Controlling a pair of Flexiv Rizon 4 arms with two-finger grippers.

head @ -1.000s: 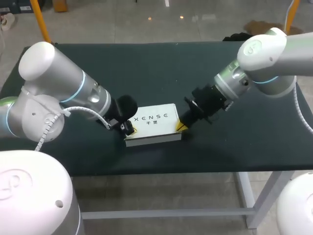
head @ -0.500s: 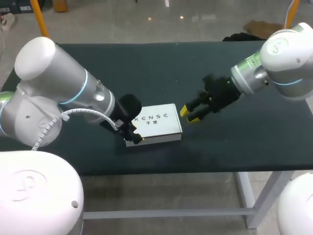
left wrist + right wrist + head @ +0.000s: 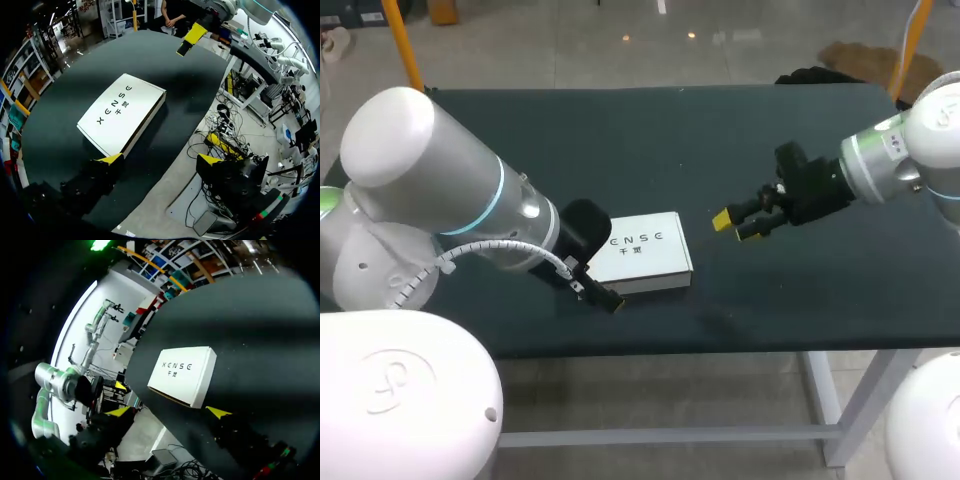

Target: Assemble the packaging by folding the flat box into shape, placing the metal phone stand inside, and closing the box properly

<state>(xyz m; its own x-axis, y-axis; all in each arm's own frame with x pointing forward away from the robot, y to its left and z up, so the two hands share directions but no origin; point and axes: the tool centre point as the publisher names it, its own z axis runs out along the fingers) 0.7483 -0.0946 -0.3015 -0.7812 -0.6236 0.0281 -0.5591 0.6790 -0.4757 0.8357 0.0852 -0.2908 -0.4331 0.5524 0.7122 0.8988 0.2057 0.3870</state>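
White box (image 3: 645,250) lies flat, long axis across the table (image 3: 620,140). Left gripper (image 3: 161,160), fingers apart and empty, sits at its near-left corner; right gripper (image 3: 732,226), likewise, stands clear.

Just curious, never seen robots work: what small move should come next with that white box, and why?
Probably ease the left gripper clear: the box lies shut on the table, that gripper open at its corner, the right gripper open and apart.

Box (image 3: 182,375) ahead of R gripper (image 3: 169,412), untouched.
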